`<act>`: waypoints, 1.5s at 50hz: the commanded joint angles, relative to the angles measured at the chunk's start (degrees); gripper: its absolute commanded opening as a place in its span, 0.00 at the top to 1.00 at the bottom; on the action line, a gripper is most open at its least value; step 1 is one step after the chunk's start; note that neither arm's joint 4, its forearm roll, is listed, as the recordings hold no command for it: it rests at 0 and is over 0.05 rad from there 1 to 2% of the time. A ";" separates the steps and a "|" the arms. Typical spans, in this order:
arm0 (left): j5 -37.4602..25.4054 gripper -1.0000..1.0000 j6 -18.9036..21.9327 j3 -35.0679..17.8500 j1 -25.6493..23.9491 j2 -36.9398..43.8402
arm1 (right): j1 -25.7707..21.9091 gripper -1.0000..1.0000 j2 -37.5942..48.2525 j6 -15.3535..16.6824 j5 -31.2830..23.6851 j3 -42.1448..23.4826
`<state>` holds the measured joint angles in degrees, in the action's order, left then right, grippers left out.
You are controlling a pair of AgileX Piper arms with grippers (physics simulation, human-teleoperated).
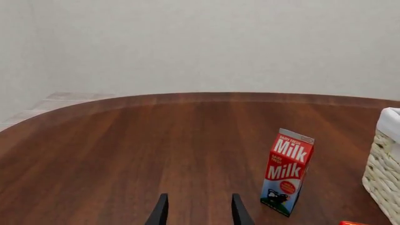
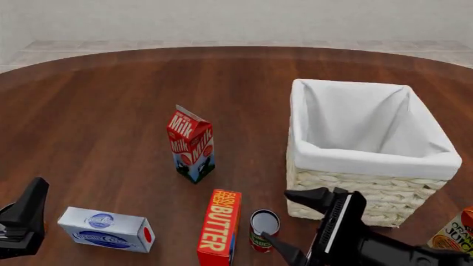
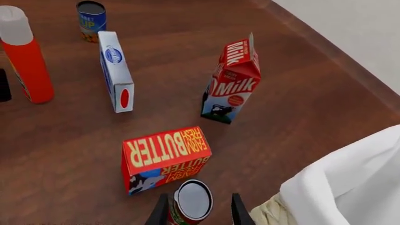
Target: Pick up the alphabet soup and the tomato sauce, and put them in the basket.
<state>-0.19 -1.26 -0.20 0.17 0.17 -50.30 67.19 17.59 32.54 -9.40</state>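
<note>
Jaws of the right gripper (image 3: 196,211) are open on both sides of the small round tomato sauce can (image 3: 189,204) with its red-and-green label and grey top, standing on the brown desk (image 2: 103,111) between the red butter box (image 3: 166,157) and the big cream wicker basket (image 2: 369,188). Left gripper (image 1: 198,211) jaws are open too, holding nothing. Only the right wrist view clearly shows the blue-and-orange alphabet soup can (image 3: 92,19), far off beyond the white box (image 3: 115,70).

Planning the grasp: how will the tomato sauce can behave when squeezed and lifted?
The tomato sauce looks like a rigid metal tin, so probably won't deform. Its round, smooth sides may slip. Upright between the right claw's open fingers, it could roll if tipped.
</note>
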 commanded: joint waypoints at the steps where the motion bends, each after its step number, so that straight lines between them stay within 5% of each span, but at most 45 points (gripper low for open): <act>1: -0.11 0.00 -0.07 0.01 0.01 -0.04 | -0.58 0.00 2.68 0.01 0.99 -0.55; 75: 0.01 0.00 -0.32 0.09 0.05 -0.11 | 0.75 0.00 21.91 2.14 13.66 -0.54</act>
<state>-0.19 -1.55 -0.11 0.21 0.06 -50.14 87.57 19.39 45.14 -9.88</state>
